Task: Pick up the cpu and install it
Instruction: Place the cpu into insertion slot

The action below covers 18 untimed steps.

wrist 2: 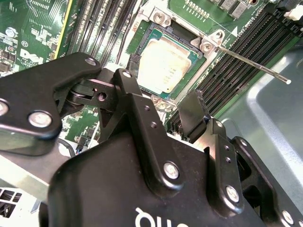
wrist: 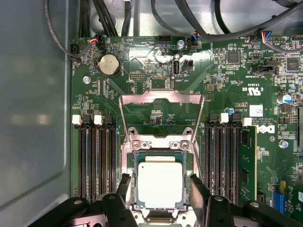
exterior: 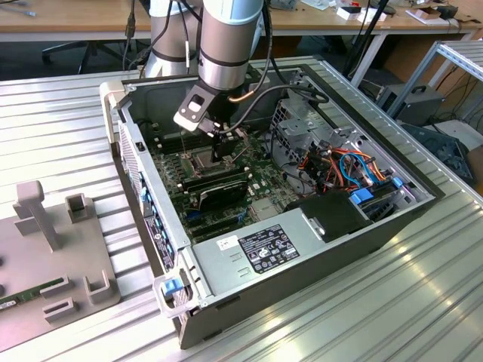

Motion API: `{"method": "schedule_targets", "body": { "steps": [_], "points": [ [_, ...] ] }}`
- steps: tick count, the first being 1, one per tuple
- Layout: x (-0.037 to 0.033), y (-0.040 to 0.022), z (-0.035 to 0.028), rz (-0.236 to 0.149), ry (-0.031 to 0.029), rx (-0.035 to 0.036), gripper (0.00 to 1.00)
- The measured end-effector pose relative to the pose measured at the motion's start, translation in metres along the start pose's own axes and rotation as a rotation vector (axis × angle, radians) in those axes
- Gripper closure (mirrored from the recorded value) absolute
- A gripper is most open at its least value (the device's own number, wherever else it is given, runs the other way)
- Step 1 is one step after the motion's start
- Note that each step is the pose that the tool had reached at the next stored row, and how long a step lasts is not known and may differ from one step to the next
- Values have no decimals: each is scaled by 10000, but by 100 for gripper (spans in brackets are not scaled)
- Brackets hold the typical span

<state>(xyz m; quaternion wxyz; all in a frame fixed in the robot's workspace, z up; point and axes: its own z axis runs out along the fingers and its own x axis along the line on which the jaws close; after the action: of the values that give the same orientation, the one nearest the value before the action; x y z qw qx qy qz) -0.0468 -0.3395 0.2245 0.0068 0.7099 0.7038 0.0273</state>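
The cpu, a flat square chip with a dull silver face, lies flat in the dark socket on the green motherboard. In the second wrist view the cpu rests in the same seat. My gripper hangs just above it, open, with one black fingertip on each side of the chip and a gap to its edges. The socket's hinged metal frame stands swung open beyond the chip. In the exterior view my gripper reaches down into the open computer case.
Black memory slots flank the socket, and a green memory stick fills one slot. A thin metal lever sticks out beside the socket. Cables and a drive cage crowd the case's far side. A grey fixture plate lies outside.
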Motion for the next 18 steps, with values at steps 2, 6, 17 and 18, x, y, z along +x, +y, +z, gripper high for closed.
{"method": "schedule_targets", "body": {
  "steps": [2,6,17,18],
  "points": [
    [0,0,-1,0,0,1,39],
    [0,0,-1,0,1,0,39],
    [0,0,-3,0,0,1,89],
    [0,0,-4,0,0,1,89]
  ]
}}
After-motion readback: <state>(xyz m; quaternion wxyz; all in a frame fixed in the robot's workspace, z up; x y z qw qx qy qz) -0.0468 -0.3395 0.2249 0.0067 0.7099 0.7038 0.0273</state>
